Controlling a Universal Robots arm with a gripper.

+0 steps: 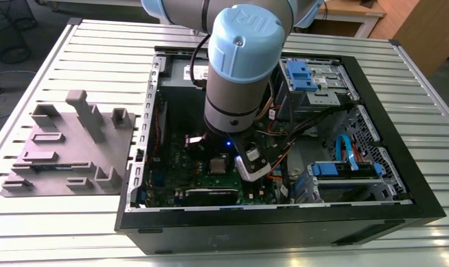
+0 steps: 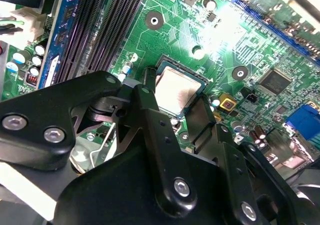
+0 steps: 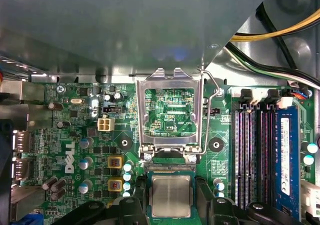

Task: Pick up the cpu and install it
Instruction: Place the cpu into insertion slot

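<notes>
The cpu (image 3: 171, 196) lies flat in the socket (image 3: 170, 169), right under the gripper (image 2: 176, 96). I cannot tell if it is gripped. It is best to keep it level, without side push.

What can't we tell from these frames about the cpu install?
- Whether the gripper is gripping the cpu: its own black links cover the contact in the second wrist view.
- The cpu's seating: exterior view, too small, beside the arm.
- The motherboard beyond the open socket frame: first wrist view, a grey panel covers it.
</notes>
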